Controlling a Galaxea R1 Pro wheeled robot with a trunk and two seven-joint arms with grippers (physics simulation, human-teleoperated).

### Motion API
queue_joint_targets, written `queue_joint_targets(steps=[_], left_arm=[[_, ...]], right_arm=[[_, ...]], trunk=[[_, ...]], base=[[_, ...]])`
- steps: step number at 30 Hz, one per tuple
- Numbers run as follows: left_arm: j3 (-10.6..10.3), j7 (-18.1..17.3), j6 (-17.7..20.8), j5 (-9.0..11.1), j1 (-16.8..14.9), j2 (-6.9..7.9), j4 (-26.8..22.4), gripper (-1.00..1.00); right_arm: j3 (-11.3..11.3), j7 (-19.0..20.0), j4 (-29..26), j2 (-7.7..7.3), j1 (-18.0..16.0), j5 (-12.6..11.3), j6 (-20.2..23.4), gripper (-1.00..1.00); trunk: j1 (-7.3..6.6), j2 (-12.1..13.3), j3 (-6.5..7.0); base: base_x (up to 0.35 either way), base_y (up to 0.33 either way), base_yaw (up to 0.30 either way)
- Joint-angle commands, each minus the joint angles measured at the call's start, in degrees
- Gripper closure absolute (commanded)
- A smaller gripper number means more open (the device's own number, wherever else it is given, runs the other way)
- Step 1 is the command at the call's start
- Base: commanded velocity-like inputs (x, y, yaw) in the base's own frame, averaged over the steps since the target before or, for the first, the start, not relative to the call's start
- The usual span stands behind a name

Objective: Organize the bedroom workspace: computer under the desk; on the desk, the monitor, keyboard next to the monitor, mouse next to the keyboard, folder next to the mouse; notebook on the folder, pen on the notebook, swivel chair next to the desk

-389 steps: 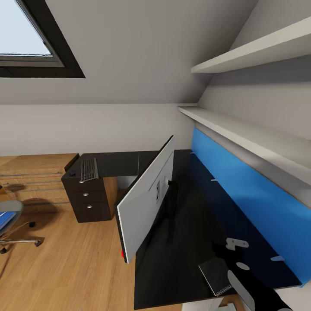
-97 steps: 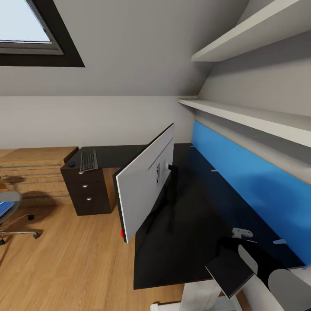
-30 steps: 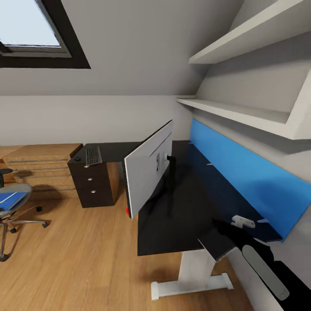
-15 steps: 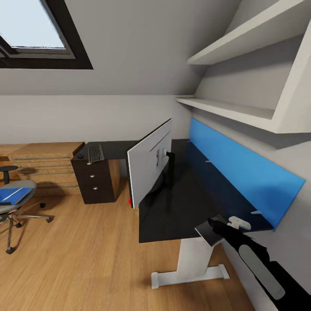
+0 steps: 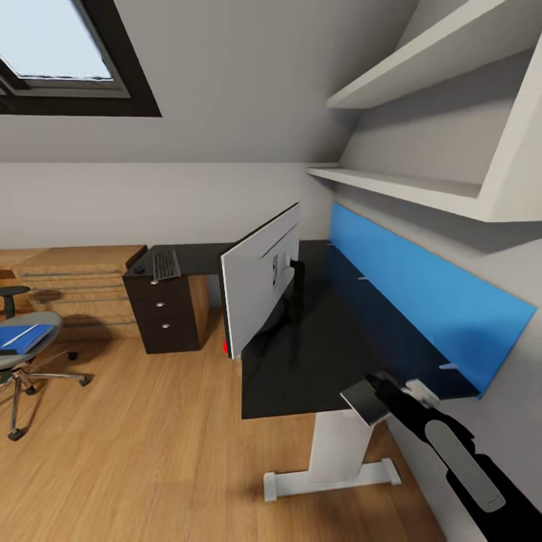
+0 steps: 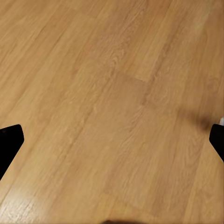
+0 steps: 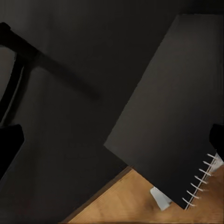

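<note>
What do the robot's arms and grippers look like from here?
The right arm is glossy black with a long light-grey oval panel along it. The fingertips seen in both wrist views are plain black, blunt and tapering. No cables or markings are visible.

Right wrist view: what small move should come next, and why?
Probably lower the right pincer and close it on the notebook. Its fingertips look spread above the notebook, whose spiral corner overhangs the desk edge, far from the keyboard.
</note>
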Motion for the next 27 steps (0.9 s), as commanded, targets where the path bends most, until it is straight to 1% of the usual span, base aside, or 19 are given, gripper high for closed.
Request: queue_joint_targets(steps=[1,4,12,27], left_arm=[[-0.06,0.27,0.28,0.49,0.02,-0.01,-0.14,-1.0],[-0.06,0.28,0.28,0.44,0.02,-0.07,-0.15,-1.0],[-0.07,0.24,0.28,0.34,0.02,-0.39,-0.1,-1.0],[-0.12,-0.08,0.22,0.35,0.02,-0.38,1.01,-1.0]], right_arm=[[-0.01,-0.24,0.5,-0.06,-0.01,-0.7,0.0,-1.0],[-0.28,0.73,1.75,-0.08,0.07,-1.37,-0.11,-1.0],[-0.53,3.65,2.82,-0.14,0.14,-1.85,-0.29,-1.0],[-0.44,4.38,2.89,-0.14,0.16,-1.85,-2.02,-1.0]], trunk=[[0.23,-0.46,-0.24],[0.89,-1.66,-0.78],[0.89,-1.66,-0.78],[0.89,-1.66,-0.78]], base=[[0.0,0.0,0.0],[0.0,0.0,0.0],[0.0,0.0,0.0],[0.0,0.0,0.0]])
